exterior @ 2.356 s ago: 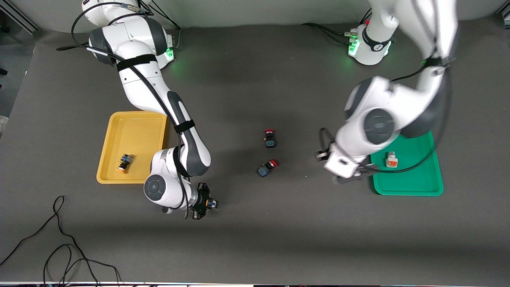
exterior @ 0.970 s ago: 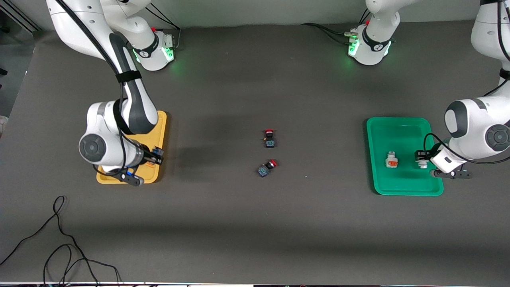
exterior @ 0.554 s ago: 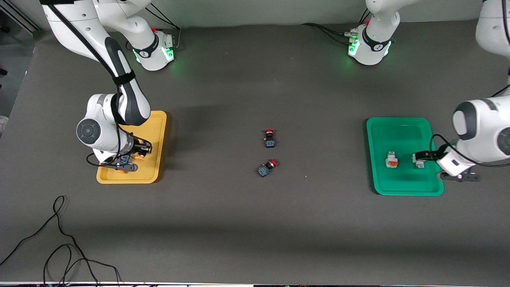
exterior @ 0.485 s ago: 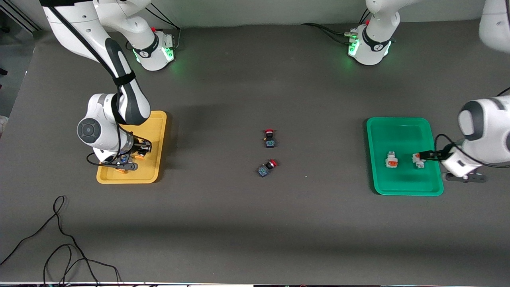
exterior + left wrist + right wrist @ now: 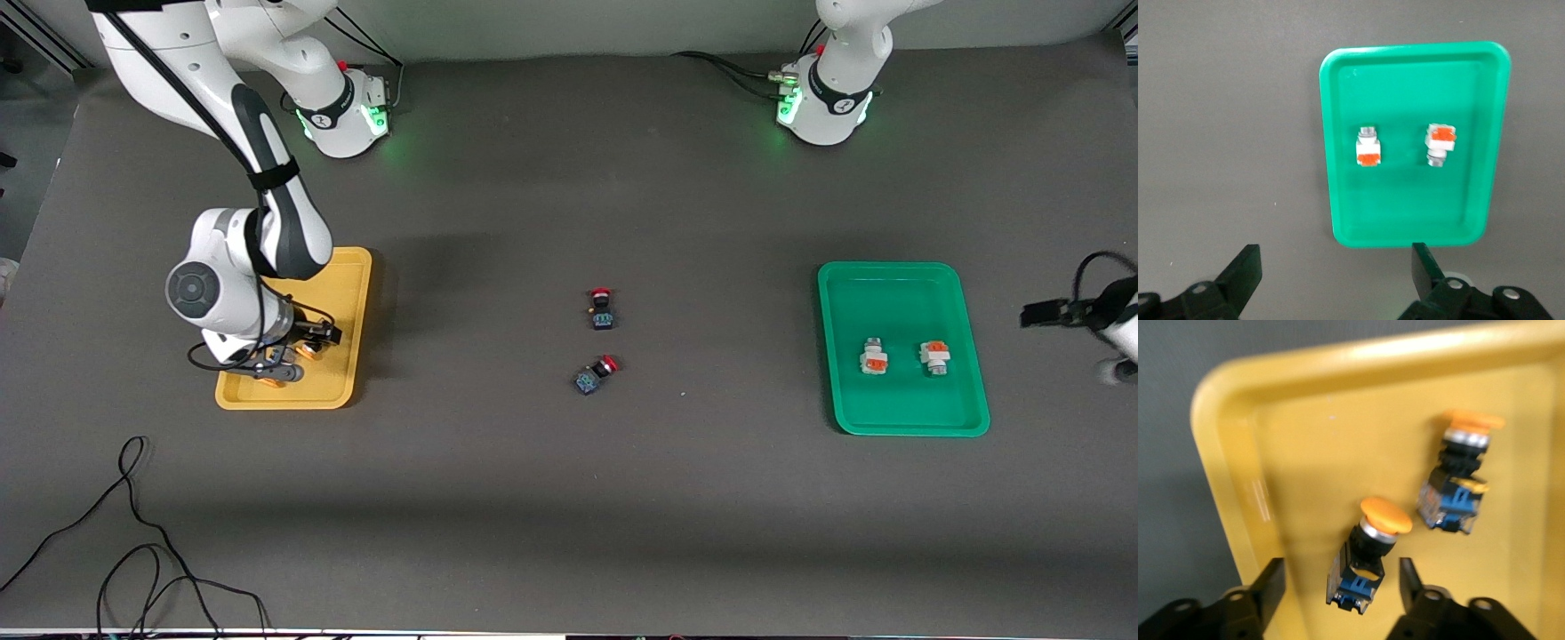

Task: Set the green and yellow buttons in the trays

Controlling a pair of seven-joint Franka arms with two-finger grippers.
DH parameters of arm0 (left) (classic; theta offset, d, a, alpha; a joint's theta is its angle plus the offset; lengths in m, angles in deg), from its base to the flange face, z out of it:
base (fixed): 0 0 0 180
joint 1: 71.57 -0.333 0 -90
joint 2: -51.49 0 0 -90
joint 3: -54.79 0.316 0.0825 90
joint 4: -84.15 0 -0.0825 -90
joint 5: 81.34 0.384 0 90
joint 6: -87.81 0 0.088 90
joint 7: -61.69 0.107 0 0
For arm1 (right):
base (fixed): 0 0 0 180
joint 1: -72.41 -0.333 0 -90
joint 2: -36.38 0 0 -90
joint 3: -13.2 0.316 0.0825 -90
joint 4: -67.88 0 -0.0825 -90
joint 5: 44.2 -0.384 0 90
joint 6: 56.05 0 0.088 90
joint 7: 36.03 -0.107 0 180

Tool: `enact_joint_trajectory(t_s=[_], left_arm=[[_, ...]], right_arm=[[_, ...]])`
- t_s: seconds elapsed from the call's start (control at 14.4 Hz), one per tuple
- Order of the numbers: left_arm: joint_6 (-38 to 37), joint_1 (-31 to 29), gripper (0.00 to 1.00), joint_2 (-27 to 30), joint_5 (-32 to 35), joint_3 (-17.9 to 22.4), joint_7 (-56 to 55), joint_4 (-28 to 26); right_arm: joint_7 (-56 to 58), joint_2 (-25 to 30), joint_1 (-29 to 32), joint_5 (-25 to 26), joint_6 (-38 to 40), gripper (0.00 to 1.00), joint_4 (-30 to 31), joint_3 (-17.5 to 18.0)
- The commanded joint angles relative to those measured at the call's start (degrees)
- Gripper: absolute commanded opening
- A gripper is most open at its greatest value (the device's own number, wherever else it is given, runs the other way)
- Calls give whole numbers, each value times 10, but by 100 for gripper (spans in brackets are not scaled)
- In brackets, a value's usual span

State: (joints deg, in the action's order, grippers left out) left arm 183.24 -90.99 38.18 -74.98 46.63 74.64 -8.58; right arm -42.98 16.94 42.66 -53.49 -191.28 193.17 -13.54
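The yellow tray (image 5: 348, 286) lies toward the right arm's end of the table. Two yellow-capped buttons (image 5: 1368, 553) (image 5: 1458, 477) lie on their sides in it. My right gripper (image 5: 1341, 579) hovers low over the tray (image 5: 1305, 453), open, one finger on each side of the nearer button's blue body without touching it. In the front view this right gripper (image 5: 300, 349) hides most of both buttons. The green tray (image 5: 889, 293) holds two white, orange-banded buttons (image 5: 874, 358) (image 5: 933, 356), lying apart. My left gripper (image 5: 1045, 314) is open and empty, up over the bare table beside that tray (image 5: 1405, 80).
Two red-capped switches (image 5: 602, 308) (image 5: 594, 375) lie mid-table between the trays. Loose black cable (image 5: 133, 533) snakes near the front edge at the right arm's end. The arm bases (image 5: 342, 107) (image 5: 822, 98) stand along the table's back edge.
The left gripper opened, left the second white button in the green tray and drew away off the tray. The right gripper rose slightly over the yellow tray and opened, letting go of its yellow button.
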Motion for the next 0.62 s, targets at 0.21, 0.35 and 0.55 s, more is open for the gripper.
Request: enact_joint_trajectory(t_s=[0.21,0.35,0.55], left_arm=[[-78,29,100,100,-37,-7,3,-1],[-92,72,100,112,-46,9,-35,-1],[-102,153,100,131,-71,47,-98,-1]], right_arm=[[28,77,-8,16,211,100,-130,-38],[32,126,-8,30,228,100,-127,-52],[42,185,-9,72,268,100,-127,-52]])
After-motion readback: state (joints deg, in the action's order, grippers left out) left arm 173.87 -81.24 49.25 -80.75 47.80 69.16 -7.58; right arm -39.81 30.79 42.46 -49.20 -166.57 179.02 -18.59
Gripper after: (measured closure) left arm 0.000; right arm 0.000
